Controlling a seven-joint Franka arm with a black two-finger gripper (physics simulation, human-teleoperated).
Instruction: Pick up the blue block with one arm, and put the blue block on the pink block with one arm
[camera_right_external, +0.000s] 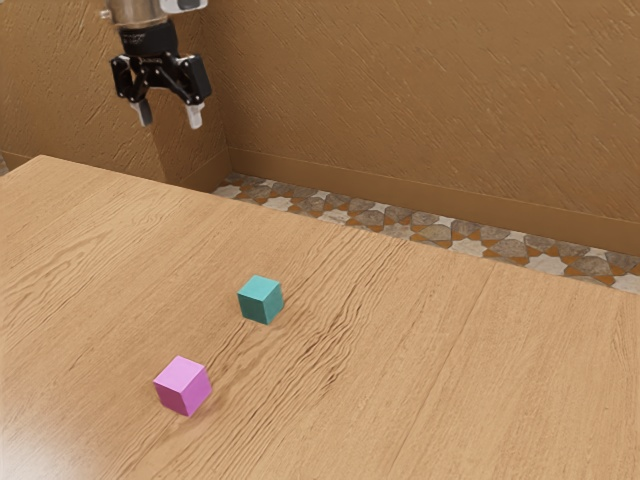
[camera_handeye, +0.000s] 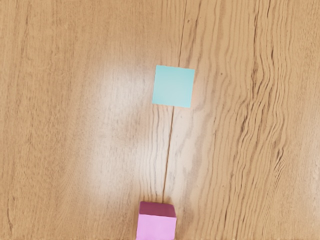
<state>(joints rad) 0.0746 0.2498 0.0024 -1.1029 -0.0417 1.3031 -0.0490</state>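
High up at the exterior view's left hangs the black two-finger tool (camera_right_external: 171, 118). Its fingers stand wide apart and hold nothing. Lower down, the small pink cube (camera_right_external: 182, 385) sits on the brown wooden tabletop (camera_right_external: 450, 380). A little to the exterior view's right of it, and farther back, sits the small blue-green cube (camera_right_external: 260, 299), the blue block of the task. The two cubes are near each other but do not touch. Nothing is picked up yet.

What could go wrong? The blue-green cube sits turned a bit, so the fingers might land on its corners and push it away. The pink cube is close, so a finger could bump it. Later, a crooked drop could let the blue-green cube slide off.

The arm comes in from the top, and the tool points straight down, high above the tabletop.
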